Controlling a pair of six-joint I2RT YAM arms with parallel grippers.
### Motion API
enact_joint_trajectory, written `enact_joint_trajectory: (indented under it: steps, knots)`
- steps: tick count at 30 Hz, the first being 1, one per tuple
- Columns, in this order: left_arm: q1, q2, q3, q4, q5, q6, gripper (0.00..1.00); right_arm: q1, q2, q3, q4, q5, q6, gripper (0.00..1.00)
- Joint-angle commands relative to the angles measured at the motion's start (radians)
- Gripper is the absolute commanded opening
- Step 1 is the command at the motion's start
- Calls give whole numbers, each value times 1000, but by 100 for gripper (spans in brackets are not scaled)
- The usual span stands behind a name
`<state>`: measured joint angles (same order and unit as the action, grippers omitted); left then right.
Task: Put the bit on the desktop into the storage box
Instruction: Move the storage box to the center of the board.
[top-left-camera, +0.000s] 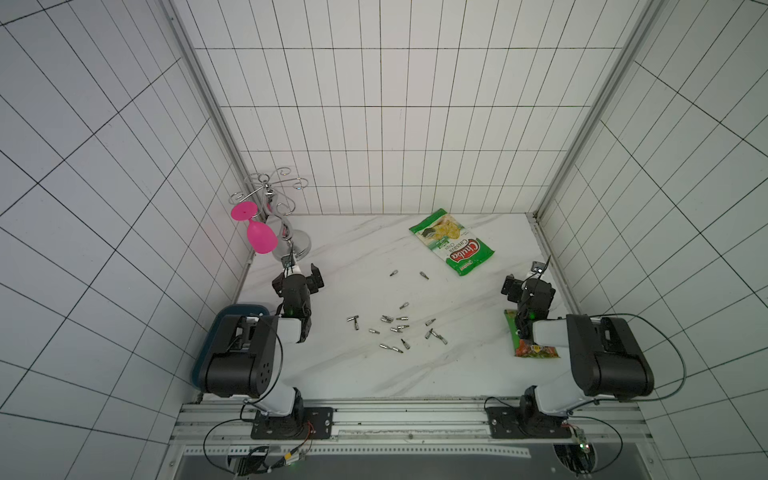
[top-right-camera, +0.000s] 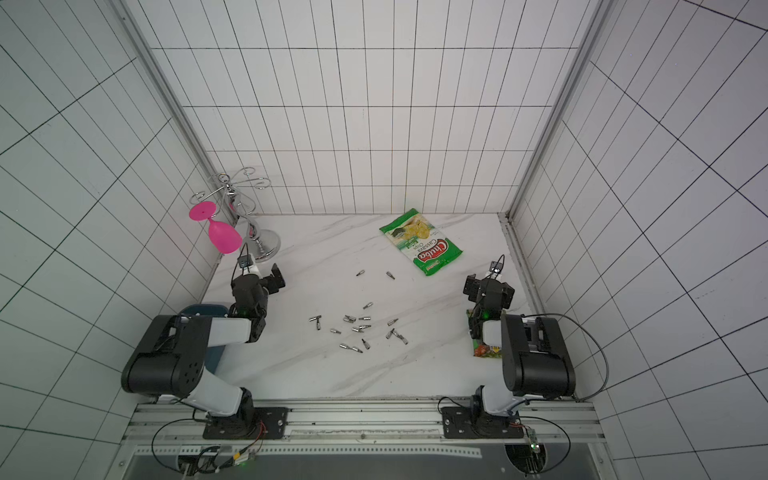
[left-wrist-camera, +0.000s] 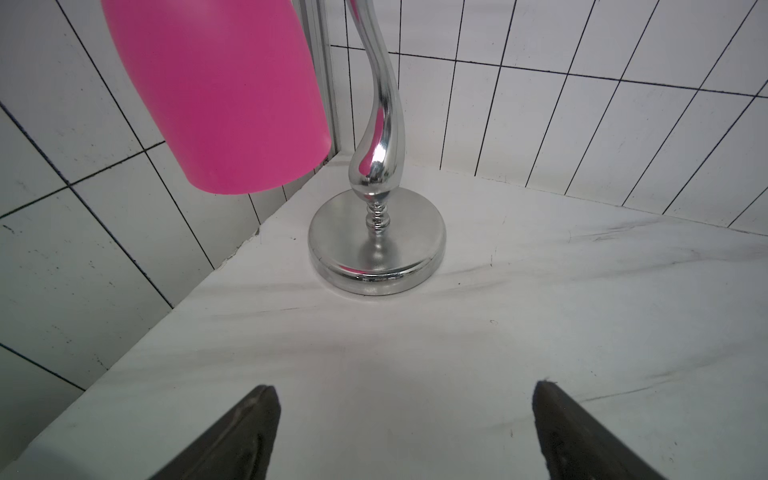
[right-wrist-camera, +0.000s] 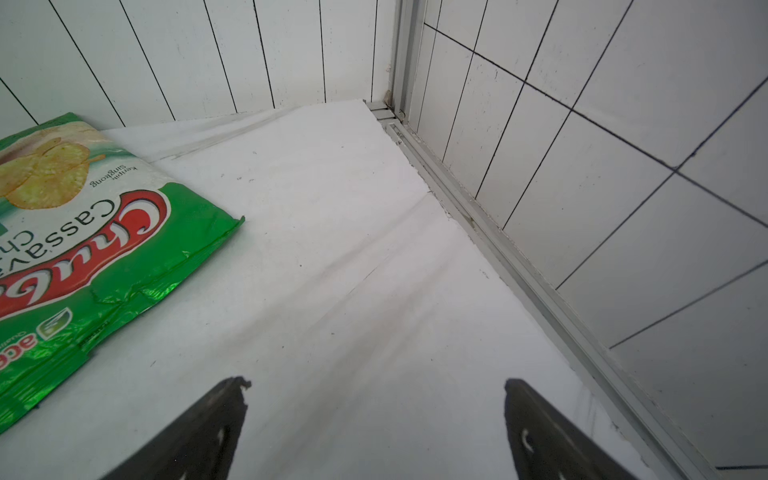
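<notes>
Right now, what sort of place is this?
Likely a robot test booth, not a home: left arm and right arm bolted to a metal rail, tiled walls boxing in a small desktop strewn with bits.

**Fig.** The two arms I drive, in both top views. Left arm and right arm: glossy black motor housings joined by white links. Each stands on a black screwed base plate on the silver aluminium rail. Thin black cables loop past the rail's ends. I see a green lamp on each wrist. Left gripper and right gripper: matt dark wedge-shaped fingers.
</notes>
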<state>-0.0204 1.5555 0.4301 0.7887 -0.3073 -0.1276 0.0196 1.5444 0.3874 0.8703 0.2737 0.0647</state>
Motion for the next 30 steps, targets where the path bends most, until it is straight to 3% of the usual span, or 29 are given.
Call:
enact_joint_trajectory:
  steps: [1, 23, 25, 29, 30]
  knots:
    - [4, 7, 12, 2, -8, -6, 98, -6, -8, 13, -1, -2, 11, 99]
    - [4, 6, 12, 4, -7, -6, 98, -6, -7, 13, -1, -2, 11, 99]
    - [-18, -3, 4, 22, -114, -13, 98, -5, -8, 15, -2, -5, 10, 99]
    - [-51, -23, -25, 66, -159, 6, 98, 0, -45, 35, -58, -24, -6, 99]
    - [-64, -20, -36, 90, -177, 20, 98, 11, -84, 68, -159, -17, -20, 99]
